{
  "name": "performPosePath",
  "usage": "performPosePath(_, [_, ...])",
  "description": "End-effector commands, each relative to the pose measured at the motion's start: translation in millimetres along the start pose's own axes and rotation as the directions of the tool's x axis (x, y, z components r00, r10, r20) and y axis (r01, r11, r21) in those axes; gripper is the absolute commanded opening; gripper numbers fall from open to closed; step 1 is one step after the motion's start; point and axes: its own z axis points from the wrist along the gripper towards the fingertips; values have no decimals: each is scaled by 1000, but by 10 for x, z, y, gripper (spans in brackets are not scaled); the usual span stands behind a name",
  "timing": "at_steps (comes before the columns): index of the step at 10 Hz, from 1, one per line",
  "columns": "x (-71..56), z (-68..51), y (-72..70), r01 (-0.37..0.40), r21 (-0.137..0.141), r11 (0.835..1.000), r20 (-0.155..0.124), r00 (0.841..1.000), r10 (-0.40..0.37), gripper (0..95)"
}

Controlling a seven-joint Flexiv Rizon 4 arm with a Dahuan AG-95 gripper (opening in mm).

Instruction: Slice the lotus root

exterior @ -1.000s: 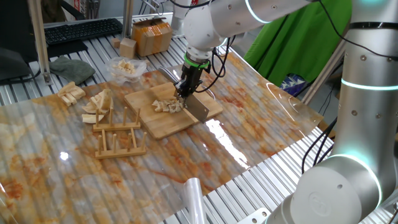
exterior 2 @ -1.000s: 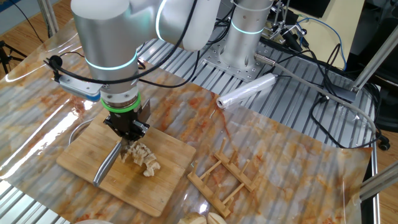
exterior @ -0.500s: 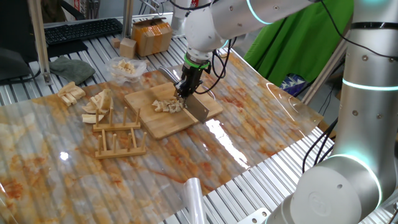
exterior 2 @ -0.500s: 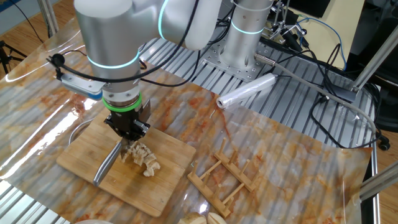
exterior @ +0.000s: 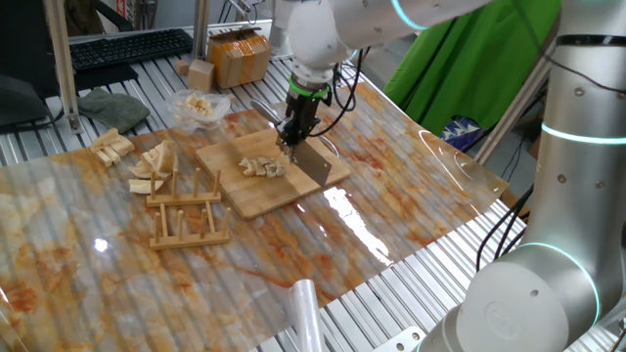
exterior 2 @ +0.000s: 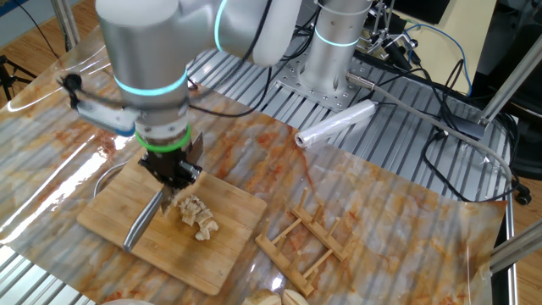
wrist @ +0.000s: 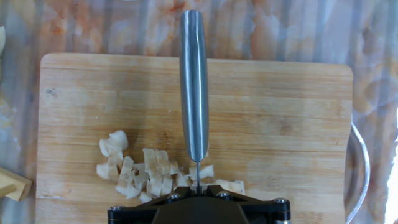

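Raised since a second ago: gripper (exterior 2: 172, 177), pinched on one knife (wrist: 193, 87), blade now lifted off the cutting board (exterior: 280, 187). Lotus root (exterior 2: 196, 217) unmoved, one cluster of small cream bits heaped near the board's middle, directly beneath and just beside the gripper. Beside the board on the marbled surface (exterior: 391, 205): one wooden rack (exterior: 183, 207).
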Motion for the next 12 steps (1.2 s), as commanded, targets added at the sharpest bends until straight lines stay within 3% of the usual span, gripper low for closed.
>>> performPosePath(1, [-21,65,3,-2,-8,1000,-3,1000,2,0])
performPosePath(4, [-54,448,41,1,-14,1000,41,999,0,0])
performPosePath(5, [-53,454,43,1,-22,1000,38,999,0,0])
performPosePath(6, [-56,348,67,-10,-36,999,20,1000,10,0])
performPosePath(7, [-94,232,83,-14,-28,1000,3,1000,14,0])
performPosePath(8, [-117,217,99,-19,-30,999,-8,1000,19,0])
performPosePath(12, [-114,222,123,-24,-26,999,-5,1000,24,0])
